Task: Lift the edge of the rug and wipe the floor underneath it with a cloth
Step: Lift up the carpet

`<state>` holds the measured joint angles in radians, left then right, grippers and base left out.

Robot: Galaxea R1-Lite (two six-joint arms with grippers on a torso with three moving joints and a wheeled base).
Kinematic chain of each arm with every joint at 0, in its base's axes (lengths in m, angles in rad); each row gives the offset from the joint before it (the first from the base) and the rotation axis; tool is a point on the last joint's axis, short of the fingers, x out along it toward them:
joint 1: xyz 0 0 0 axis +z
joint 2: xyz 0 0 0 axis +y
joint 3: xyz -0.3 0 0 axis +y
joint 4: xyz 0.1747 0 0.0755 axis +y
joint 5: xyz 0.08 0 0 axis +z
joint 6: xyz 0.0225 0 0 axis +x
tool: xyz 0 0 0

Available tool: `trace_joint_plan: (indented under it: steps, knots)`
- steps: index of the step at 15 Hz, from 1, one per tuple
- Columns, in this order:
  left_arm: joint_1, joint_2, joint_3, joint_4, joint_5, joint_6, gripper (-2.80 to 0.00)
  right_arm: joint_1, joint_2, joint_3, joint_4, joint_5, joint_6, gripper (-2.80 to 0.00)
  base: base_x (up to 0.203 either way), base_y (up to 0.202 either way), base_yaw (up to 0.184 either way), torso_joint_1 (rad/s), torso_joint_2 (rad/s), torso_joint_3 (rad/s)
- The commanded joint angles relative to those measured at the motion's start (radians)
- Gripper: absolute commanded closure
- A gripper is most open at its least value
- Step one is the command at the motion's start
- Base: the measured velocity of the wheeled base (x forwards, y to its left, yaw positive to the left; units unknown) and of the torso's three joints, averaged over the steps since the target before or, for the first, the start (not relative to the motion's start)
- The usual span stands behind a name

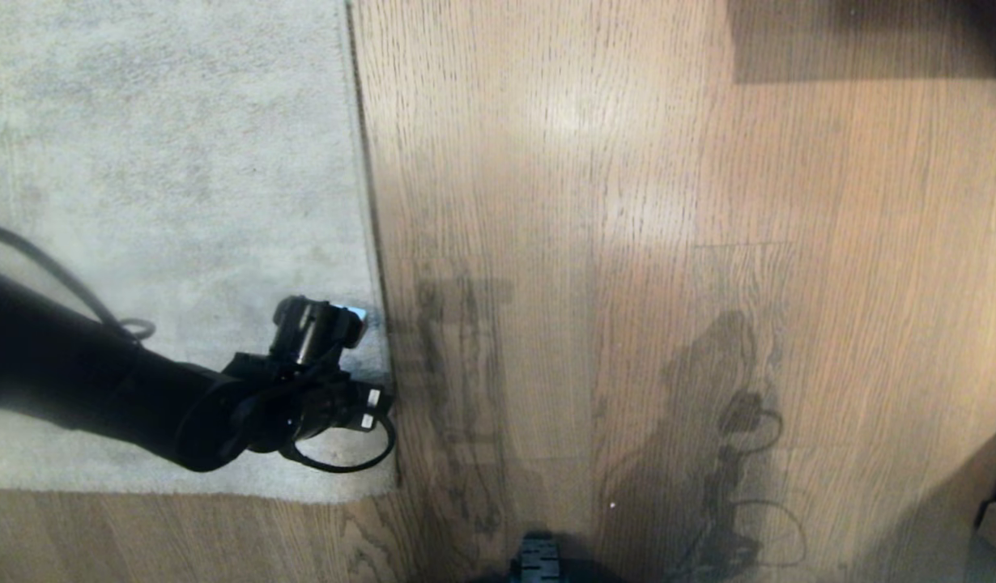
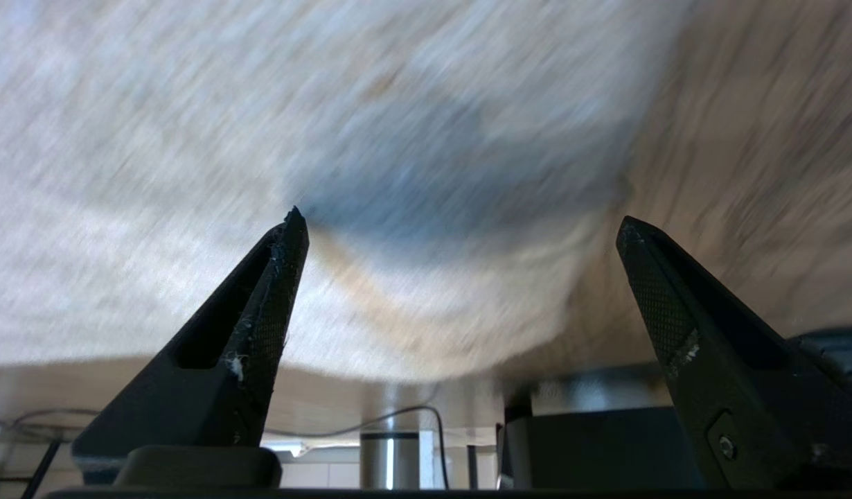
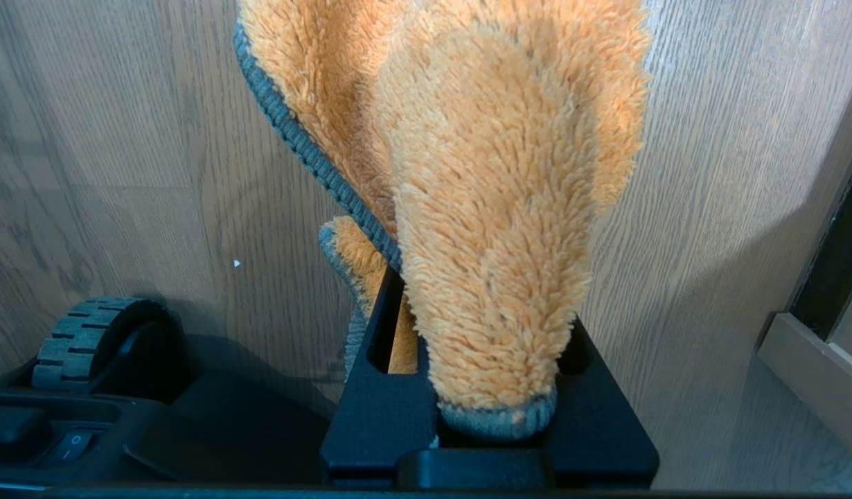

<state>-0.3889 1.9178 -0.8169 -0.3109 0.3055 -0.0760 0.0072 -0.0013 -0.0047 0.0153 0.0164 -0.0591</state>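
Observation:
The pale grey rug [image 1: 166,202] lies flat on the left, and its rug edge [image 1: 368,202] runs down to a near corner [image 1: 389,486]. Brown wood-grain floor [image 1: 627,243] fills the right. My left gripper [image 1: 376,409] hangs over the rug edge close to that corner. In the left wrist view the left gripper [image 2: 460,222] is open wide and holds nothing, with the blurred rug corner [image 2: 426,326] beyond its fingers. My right gripper [image 3: 481,305] is shut on the fluffy orange cloth [image 3: 495,208] with a grey hem, well above the floor [image 3: 121,138]. The right gripper is out of the head view.
A black part of my base [image 1: 538,559] shows at the bottom edge, and its ribbed wheel [image 3: 86,333] sits near the right gripper. A dark shadowed patch [image 1: 862,40] lies at the top right. A pale furniture edge [image 3: 814,367] stands at the far right.

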Motion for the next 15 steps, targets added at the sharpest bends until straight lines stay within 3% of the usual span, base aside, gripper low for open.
trace_joint_plan:
  steps: [1, 9, 15]
  knots:
    - [-0.011, 0.045, -0.048, 0.014, 0.018, -0.001, -2.8, 0.0, 0.001, 0.0, 0.0, 0.0, -0.001, 0.0, 0.0, 0.0, 0.0, 0.0, 0.0, 0.0]
    - [-0.028, 0.075, -0.091, 0.042, 0.133, 0.013, -2.8, 0.0, 0.001, 0.0, 0.0, 0.0, -0.001, 0.0, 0.0, 0.0, 0.0, 0.0, 0.0, 0.0]
    - [-0.019, 0.035, -0.09, 0.145, 0.259, 0.075, -2.8, 0.0, 0.001, 0.0, 0.0, 0.0, -0.001, 0.0, 0.0, 0.0, 0.0, 0.0, 0.0, 0.0]
